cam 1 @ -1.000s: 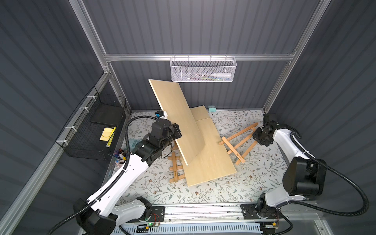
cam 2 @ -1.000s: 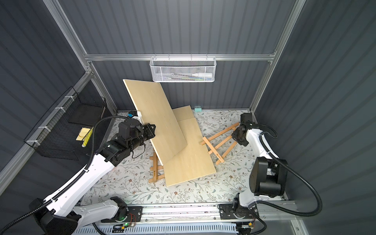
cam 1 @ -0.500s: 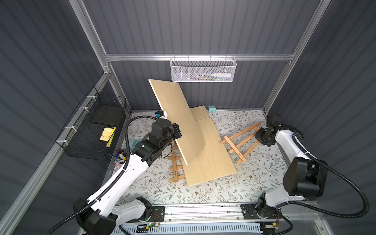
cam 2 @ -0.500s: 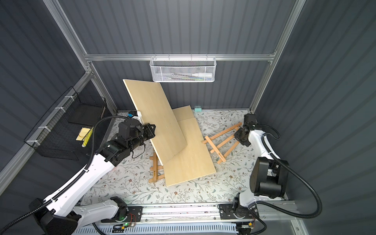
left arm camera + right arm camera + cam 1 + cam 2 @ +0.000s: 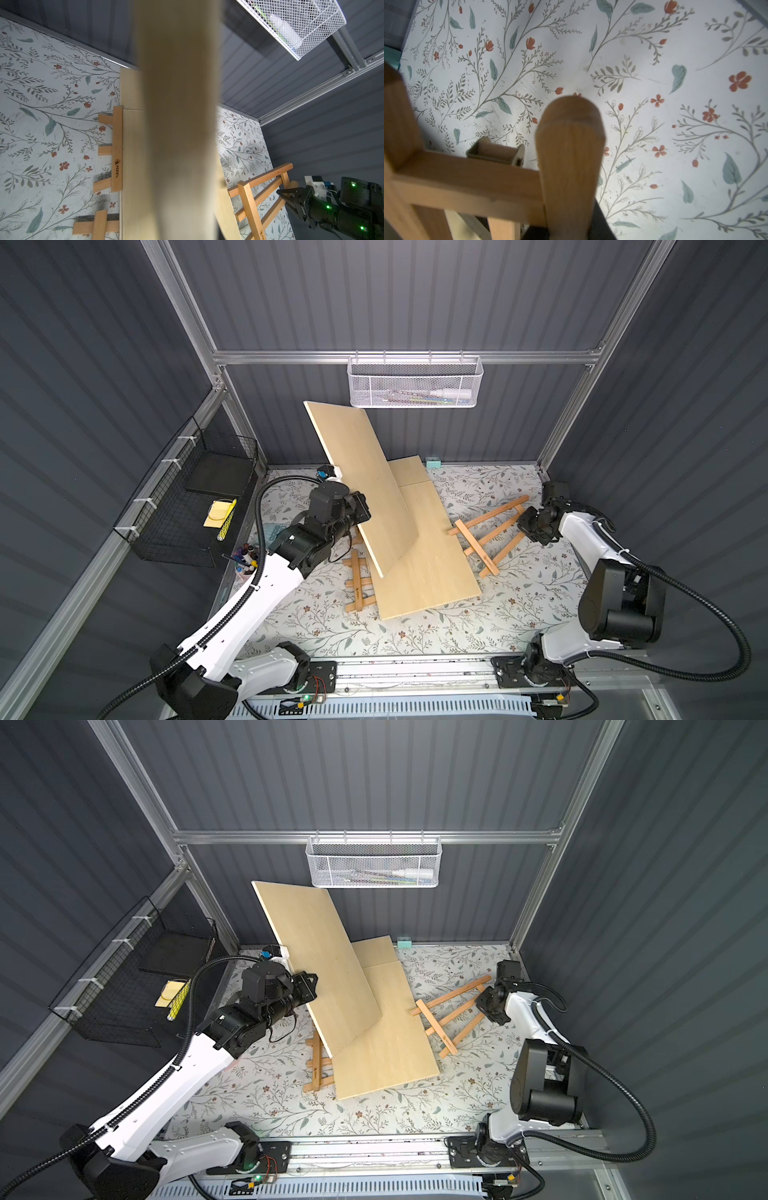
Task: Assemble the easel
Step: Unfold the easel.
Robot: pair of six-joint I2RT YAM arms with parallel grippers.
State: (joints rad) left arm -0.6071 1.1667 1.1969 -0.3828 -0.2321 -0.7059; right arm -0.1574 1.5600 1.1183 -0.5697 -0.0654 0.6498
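In both top views the left gripper (image 5: 360, 512) is clamped tight on the edge of a large pale plywood board (image 5: 361, 485). The board tilts steeply, its low corner resting on a second pale board (image 5: 432, 568) that lies flat on the floral table mat (image 5: 519, 605). A small wooden easel frame (image 5: 357, 585) pokes out from under that flat board. Across the mat, the right gripper (image 5: 527, 523) sits at the top end of a light wooden A-frame easel (image 5: 486, 533), just beside the flat board.

In the left wrist view, the held board is a blur down the middle, and the right gripper's jaws are at the A-frame's apex.

In the right wrist view, a rounded wooden leg (image 5: 569, 155) runs straight out from the closed jaws, so it looks gripped.

It's early in the task, I judge: no easel stands upright and no board sits on one. Both steps are left to do.
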